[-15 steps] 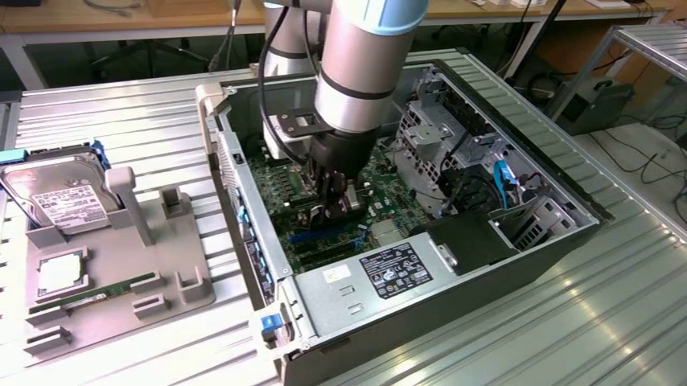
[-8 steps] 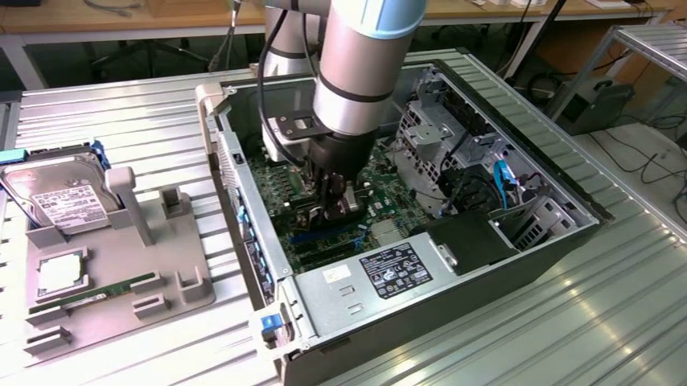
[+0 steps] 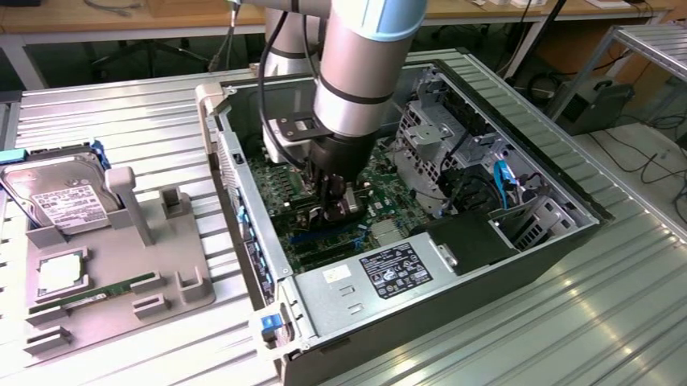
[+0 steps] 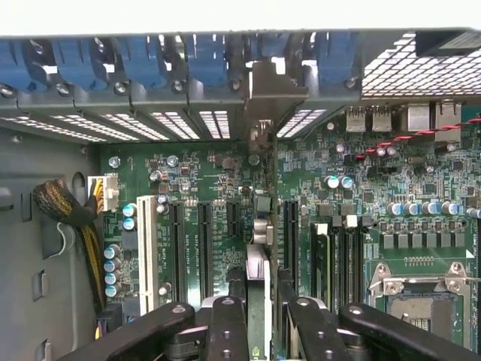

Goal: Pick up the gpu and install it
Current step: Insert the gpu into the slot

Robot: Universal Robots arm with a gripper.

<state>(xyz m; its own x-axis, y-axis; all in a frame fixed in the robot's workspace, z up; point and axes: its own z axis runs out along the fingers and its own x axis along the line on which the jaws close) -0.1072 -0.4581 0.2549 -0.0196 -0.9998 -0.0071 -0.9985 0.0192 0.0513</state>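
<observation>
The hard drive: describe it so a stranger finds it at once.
On the exterior view's left, beside the open computer case, sits a grey parts holder. The hard drive leans in its far corner: boxy, silver, white-labelled, unlike the thin green RAM stick.

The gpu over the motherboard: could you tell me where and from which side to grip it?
Its upper long edge, from straight above, pinching the two flat faces. The gpu stands on edge between slots, bracket against the rear wall, leaving that edge free; the gripper straddles it so.
</observation>
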